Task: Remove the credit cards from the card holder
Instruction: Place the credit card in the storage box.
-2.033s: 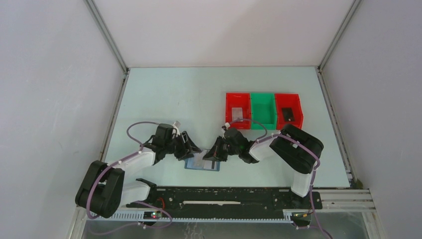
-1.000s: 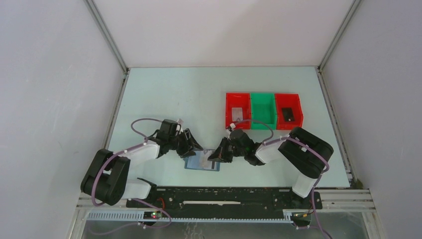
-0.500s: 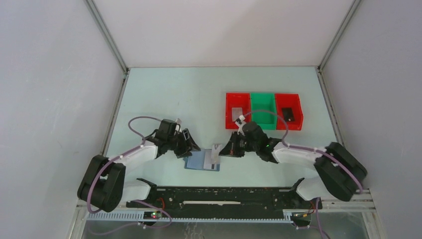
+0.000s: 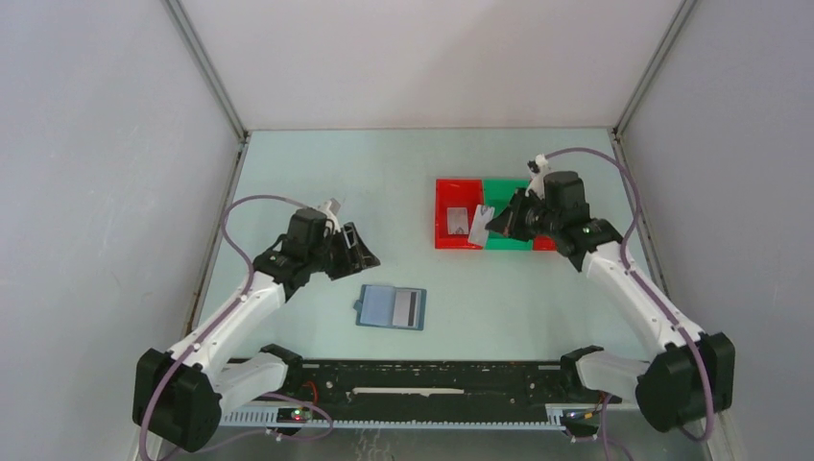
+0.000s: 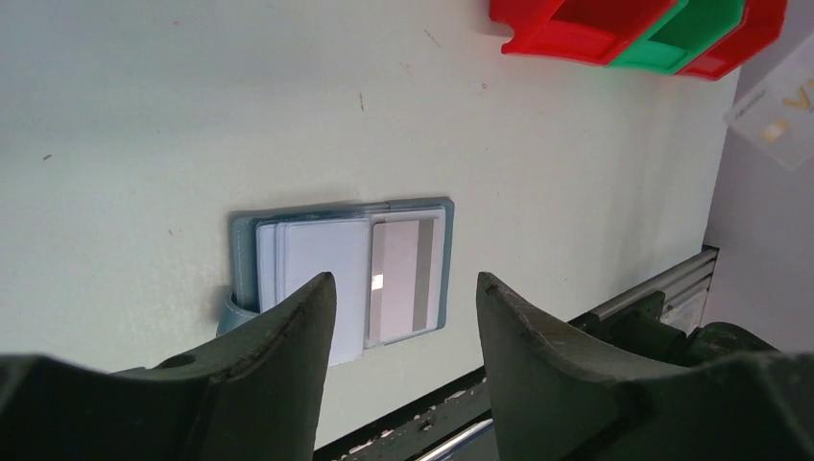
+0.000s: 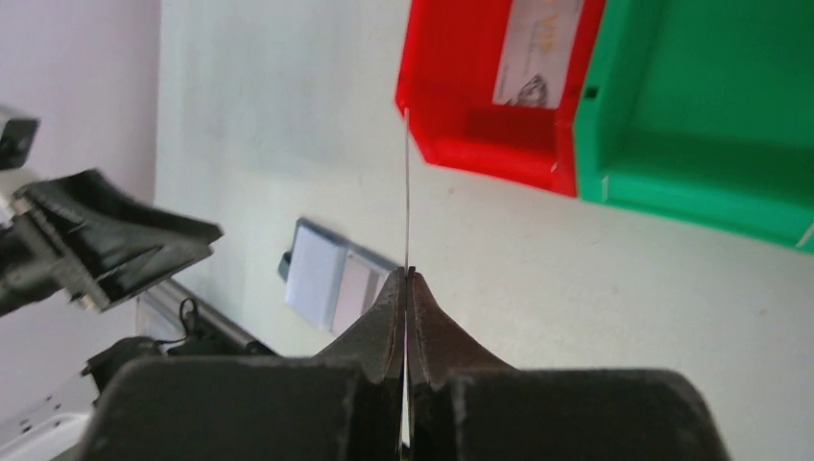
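1. Top external view, left side: my left gripper [image 4: 357,248] hangs above the table [image 4: 317,182]. Its jaws stand wide with nothing between them, and it sits just beyond the far-left corner of the card holder [image 4: 368,309].
2. Centre: the card holder lies open and flat near the front rail, apart from both grippers. My left wrist view shows a white card [image 5: 322,254] stacked in its left half and a striped card [image 5: 408,274] in its right half.
3. Handling, as I judge it: the cards are light, thin, stiff and smooth. The holder is soft and liable to slide or lift along with a card. The sound hold is a pinch on an exposed short edge while the other arm pins the holder.
4. Right: my right gripper [image 4: 497,221] is clamped on a pale card [image 4: 480,227], pinched at one end. It hangs over the meeting of the red bin [image 4: 443,216] and the green bin [image 4: 507,206].
5. A grey card [image 4: 458,221] lies inside the red bin.
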Available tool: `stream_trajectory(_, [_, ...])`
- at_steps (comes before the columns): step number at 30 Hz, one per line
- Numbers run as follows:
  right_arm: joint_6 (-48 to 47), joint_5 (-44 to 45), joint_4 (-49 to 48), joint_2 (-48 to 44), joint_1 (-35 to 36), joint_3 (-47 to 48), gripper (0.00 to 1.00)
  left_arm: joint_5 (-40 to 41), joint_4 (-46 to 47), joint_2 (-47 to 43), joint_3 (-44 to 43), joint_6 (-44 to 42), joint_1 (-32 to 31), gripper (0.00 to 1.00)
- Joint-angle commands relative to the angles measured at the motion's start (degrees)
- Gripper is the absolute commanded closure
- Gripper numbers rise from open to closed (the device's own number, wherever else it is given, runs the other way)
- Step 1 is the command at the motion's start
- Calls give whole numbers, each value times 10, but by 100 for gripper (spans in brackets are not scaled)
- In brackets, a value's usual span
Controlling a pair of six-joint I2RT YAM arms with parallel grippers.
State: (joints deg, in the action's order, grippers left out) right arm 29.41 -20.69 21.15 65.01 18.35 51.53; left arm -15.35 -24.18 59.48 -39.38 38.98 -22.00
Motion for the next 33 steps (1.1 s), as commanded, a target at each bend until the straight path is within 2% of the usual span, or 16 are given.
stream_trajectory(1, [-69, -5, 49, 79, -21, 69, 100, 8, -28, -17, -24, -21, 0, 39])
stream_trajectory(9, [-73, 27, 15, 268, -23, 215, 100, -13, -35, -28, -20, -20, -1, 39])
stream_trajectory(14, [-79, 24, 41, 391, -18, 329, 100, -17, -46, -50, -13, -20, 0, 39])
stream_trajectory(18, [-81, 28, 81, 475, -9, 400, 100, 10, -48, -77, -2, -12, 0, 39])
stream_trajectory(25, [-74, 16, 84, 509, 1, 399, 100, 1, -49, -78, 0, -9, 0, 38])
stream_trajectory(33, [-66, 14, 69, 493, 11, 366, 100, -3, -45, -75, 4, -8, -1, 38])
